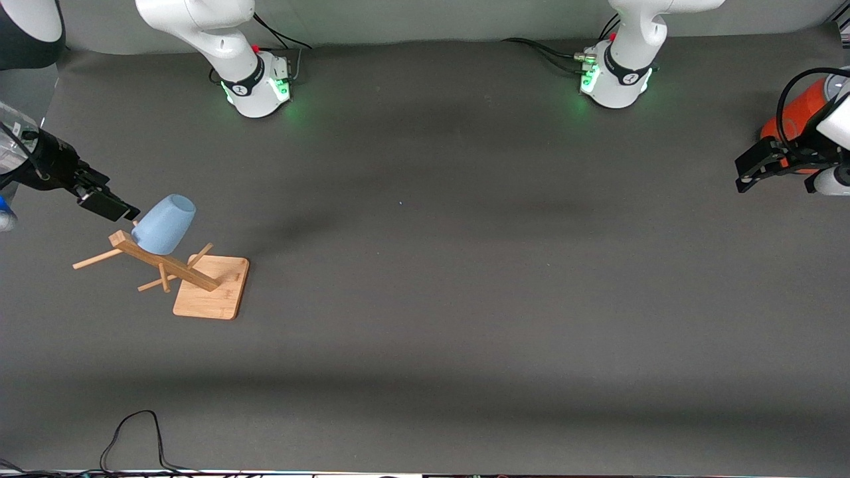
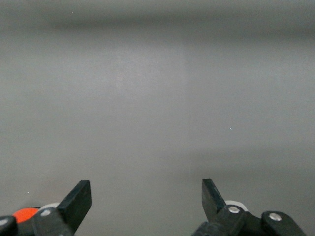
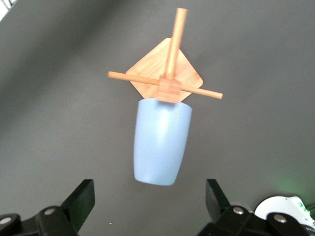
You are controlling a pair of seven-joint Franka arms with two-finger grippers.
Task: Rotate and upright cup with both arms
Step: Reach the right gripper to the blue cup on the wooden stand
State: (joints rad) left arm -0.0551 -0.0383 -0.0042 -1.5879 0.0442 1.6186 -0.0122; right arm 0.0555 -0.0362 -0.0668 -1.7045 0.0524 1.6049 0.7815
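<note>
At the right arm's end of the table the cup hung mouth-down on a peg of the wooden rack, its closed base pointing at the spread-fingered right gripper just beside it. Well apart, the left gripper waited, likewise spread.

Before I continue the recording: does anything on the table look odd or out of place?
Nothing looks spilled or damaged. The small pale-blue plastic cup hangs upside down on a peg of the wooden rack, with the open right gripper beside it. The open left gripper waits.

White jointed arms, green-lit bases, black claws.
</note>
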